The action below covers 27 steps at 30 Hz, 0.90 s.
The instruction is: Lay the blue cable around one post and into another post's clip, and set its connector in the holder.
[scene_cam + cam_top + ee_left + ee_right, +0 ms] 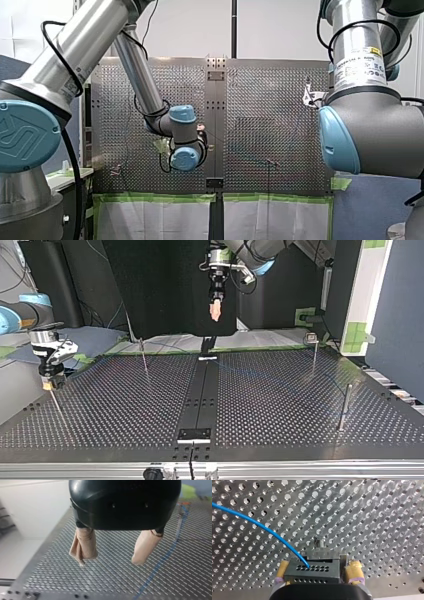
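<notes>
The blue cable (262, 527) curves over the perforated table (374, 517) and ends in a dark connector block (312, 574) with rows of holes, which sits against a small metal holder (328, 554). My right gripper (318, 567) straddles that block. Its yellow pads (354, 570) stand on either side of it with the jaws wide, not pinching. In the top view my right gripper (50, 382) hangs low at the left edge. My left gripper (216, 311) hovers high over the far middle, its beige pads (83, 546) open and empty. The cable (160, 560) runs beside it toward a post (180, 517).
Thin upright posts stand on the table in the top view: one at the far left (143, 357), one at the far right (314, 352) and one nearer at the right (345, 405). A dark centre strip (200, 400) splits the table. Green tape marks its far edge.
</notes>
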{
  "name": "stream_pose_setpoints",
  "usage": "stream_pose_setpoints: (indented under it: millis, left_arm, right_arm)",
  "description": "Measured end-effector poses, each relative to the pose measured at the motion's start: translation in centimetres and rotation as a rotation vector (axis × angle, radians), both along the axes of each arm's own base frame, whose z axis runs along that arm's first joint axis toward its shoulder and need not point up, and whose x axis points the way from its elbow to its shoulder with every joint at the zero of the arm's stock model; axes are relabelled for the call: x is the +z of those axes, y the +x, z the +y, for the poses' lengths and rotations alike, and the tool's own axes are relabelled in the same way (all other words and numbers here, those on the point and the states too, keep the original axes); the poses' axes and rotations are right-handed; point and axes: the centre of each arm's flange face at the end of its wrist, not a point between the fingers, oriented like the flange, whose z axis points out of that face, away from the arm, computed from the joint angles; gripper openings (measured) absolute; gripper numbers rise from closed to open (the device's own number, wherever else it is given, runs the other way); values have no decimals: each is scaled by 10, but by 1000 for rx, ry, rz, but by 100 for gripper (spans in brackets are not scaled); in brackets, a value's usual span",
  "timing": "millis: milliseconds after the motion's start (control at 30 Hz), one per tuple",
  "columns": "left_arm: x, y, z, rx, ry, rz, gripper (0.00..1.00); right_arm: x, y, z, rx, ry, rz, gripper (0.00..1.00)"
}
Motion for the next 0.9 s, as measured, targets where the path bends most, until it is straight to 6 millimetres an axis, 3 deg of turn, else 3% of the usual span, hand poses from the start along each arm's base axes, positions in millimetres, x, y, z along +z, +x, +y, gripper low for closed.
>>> stream_pose_setpoints:
  millis: [333, 900]
  left_arm:
    - [-39, 10, 17, -13, 67, 96, 100]
    - [-47, 7, 23, 4, 139, 141, 100]
  right_arm:
    - [0, 0, 0, 0, 0, 0, 100]
    - [0, 0, 0, 0, 0, 0, 100]
